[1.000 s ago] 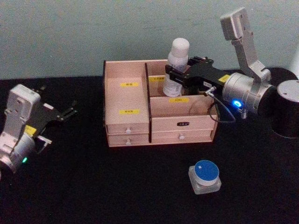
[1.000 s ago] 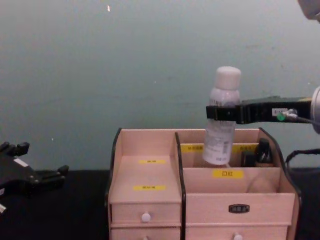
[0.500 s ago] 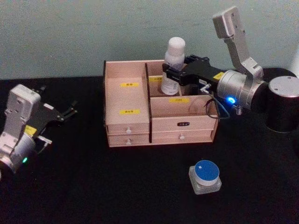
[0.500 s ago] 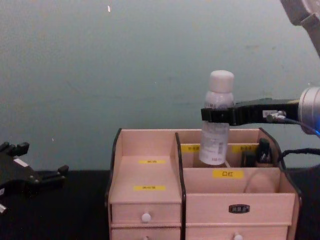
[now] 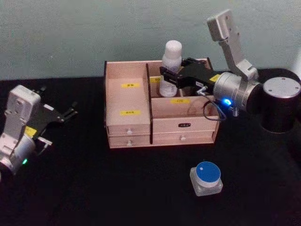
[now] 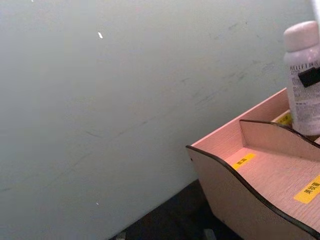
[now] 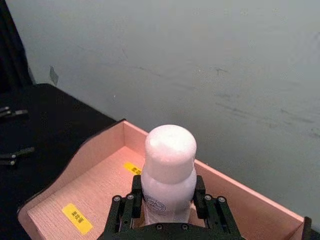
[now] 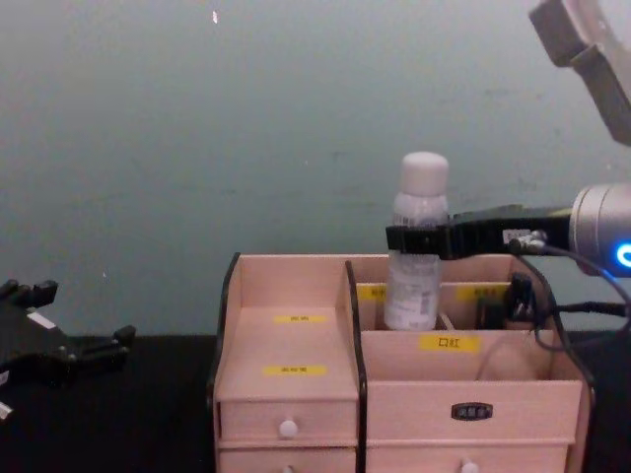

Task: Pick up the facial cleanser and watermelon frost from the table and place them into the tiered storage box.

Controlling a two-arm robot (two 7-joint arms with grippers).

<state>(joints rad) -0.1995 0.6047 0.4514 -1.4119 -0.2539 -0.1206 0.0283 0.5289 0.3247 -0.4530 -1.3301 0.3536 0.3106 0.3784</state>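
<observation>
- The right pincer (image 5: 170, 78) reaches in from the right over the back of the storage box (image 5: 106, 96) and is clamped on a white bottle (image 5: 170, 63), with one finger on each side of its body below the cap.
- The bottle stands upright. Its lower end sits inside the box's rear right compartment, just right of the dark middle divider, and its cap and shoulders rise above the rim.
- In the chest view the bottle's base is hidden behind the compartment's front wall, so I cannot tell whether it rests on the compartment floor.
- The box is pale pink wood with dark edges, yellow labels and small white-knobbed drawers at the front. It stands on the black surface (image 5: 117, 188) against a pale green wall.
- A clear jar with a blue lid (image 5: 206, 178) sits on the surface in front of the box, off its right front corner and well apart from both arms.
- The left pincer (image 5: 57, 105) is parked at the far left above the surface, fingers apart, holding nothing.
</observation>
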